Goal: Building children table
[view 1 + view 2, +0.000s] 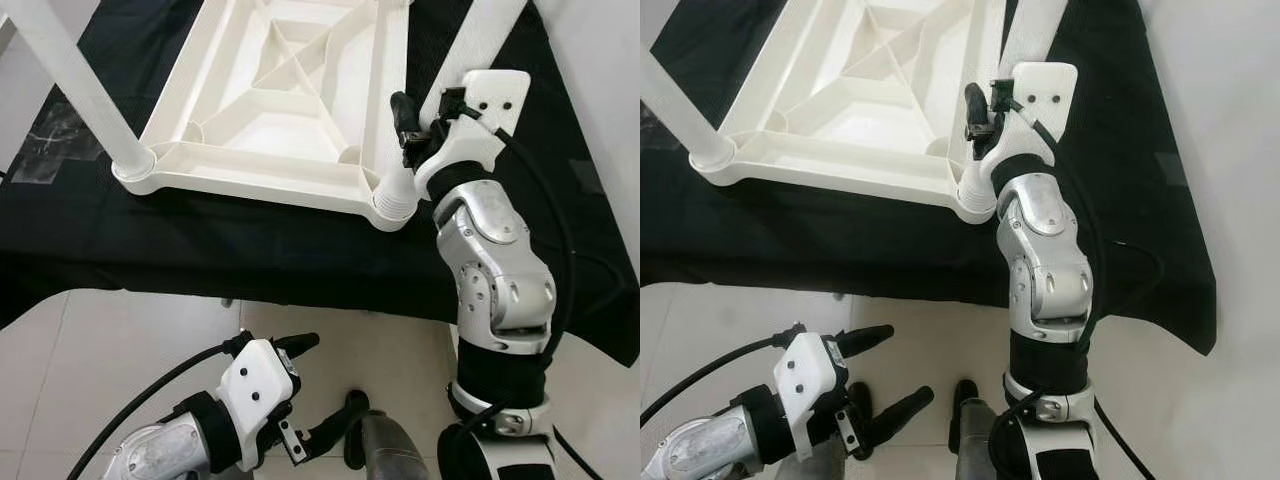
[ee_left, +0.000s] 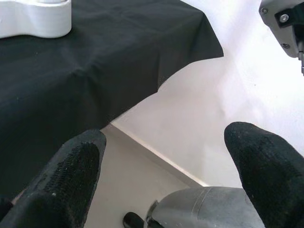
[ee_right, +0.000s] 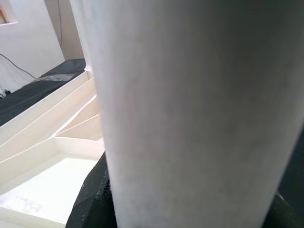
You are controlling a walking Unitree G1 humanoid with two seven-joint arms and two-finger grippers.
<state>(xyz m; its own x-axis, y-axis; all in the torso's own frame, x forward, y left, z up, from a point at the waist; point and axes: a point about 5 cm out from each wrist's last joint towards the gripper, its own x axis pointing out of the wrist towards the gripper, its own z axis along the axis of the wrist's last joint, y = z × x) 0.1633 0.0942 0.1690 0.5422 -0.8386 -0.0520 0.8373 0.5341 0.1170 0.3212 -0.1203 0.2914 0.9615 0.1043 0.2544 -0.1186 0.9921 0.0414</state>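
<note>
We see the white children's tabletop [image 1: 290, 90] lying upside down on a black cloth [image 1: 200, 240] that covers the table, its ribbed underside facing up. One white leg [image 1: 75, 80] stands in the near left corner socket. Our right end effector [image 1: 420, 125] is clenched around a second white leg [image 1: 470, 50] seated in the near right corner socket [image 1: 393, 205]. Our left end effector [image 1: 310, 390] hangs low above the pale floor [image 1: 90, 340], fingers [image 2: 71, 175] spread apart and grasping nothing

Floor [image 1: 120, 350]: pale glossy tiles, brightly lit.
Bench [image 1: 200, 250]: draped in black cloth.
Wall [image 2: 199, 109]: plain white.
</note>
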